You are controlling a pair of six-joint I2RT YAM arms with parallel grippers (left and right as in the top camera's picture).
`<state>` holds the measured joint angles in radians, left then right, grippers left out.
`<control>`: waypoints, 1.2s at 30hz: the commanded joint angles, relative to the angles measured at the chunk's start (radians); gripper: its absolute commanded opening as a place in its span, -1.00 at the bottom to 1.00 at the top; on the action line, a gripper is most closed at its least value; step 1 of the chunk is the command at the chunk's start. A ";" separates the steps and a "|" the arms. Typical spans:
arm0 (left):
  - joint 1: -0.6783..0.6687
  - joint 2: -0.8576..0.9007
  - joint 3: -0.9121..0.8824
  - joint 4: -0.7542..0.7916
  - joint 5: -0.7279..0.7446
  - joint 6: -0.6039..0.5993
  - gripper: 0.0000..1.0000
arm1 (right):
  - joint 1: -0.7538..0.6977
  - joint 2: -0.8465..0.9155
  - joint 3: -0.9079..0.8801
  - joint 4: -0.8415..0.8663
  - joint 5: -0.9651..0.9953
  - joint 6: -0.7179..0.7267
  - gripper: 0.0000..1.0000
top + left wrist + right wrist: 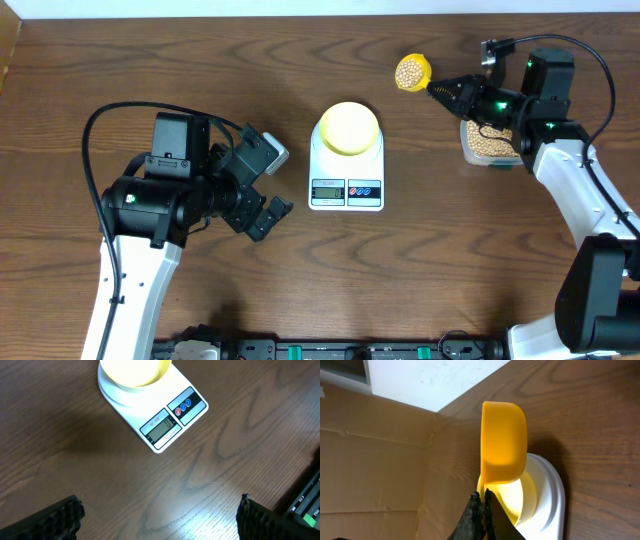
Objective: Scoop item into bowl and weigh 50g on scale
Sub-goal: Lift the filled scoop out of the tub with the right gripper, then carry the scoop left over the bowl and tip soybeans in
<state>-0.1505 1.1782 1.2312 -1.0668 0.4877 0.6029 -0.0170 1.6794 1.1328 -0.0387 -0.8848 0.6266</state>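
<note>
The white scale (346, 175) stands mid-table with the pale yellow bowl (348, 128) on its platform; the bowl looks empty. Both also show in the left wrist view, scale (165, 422) and bowl (135, 371). My right gripper (447, 90) is shut on the handle of a bright yellow scoop (412, 72) filled with beige beans, held in the air to the right of and beyond the bowl. In the right wrist view the scoop (503, 442) is seen from behind, with the bowl (512, 502) beyond it. My left gripper (268, 190) is open and empty, left of the scale.
A clear plastic tub of beans (488, 142) stands at the right, under my right arm. A white surface (375, 455) lines the table's far side. Black equipment runs along the front edge (330, 350).
</note>
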 commanded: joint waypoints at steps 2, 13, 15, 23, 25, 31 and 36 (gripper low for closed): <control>0.003 -0.002 -0.003 -0.002 -0.006 0.006 1.00 | 0.016 0.008 0.000 0.004 0.011 -0.071 -0.98; 0.003 -0.002 -0.003 -0.002 -0.006 0.006 1.00 | 0.113 0.008 0.000 -0.002 0.011 -0.143 -0.98; 0.003 -0.002 -0.003 -0.002 -0.006 0.006 1.00 | 0.134 0.008 0.000 -0.008 0.010 -0.185 -0.98; 0.003 -0.002 -0.003 -0.002 -0.006 0.006 1.00 | 0.220 0.008 0.000 -0.085 0.068 -0.435 -0.98; 0.003 -0.002 -0.003 -0.002 -0.006 0.006 1.00 | 0.241 0.008 0.000 -0.108 0.115 -0.485 -0.98; 0.003 -0.002 -0.003 -0.002 -0.006 0.006 0.99 | 0.298 0.008 0.000 -0.138 0.256 -0.623 -0.98; 0.003 -0.002 -0.003 -0.002 -0.006 0.006 1.00 | 0.331 0.008 0.000 -0.153 0.345 -0.693 -0.98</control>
<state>-0.1505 1.1782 1.2312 -1.0668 0.4877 0.6029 0.2916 1.6802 1.1320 -0.1833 -0.6312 0.0216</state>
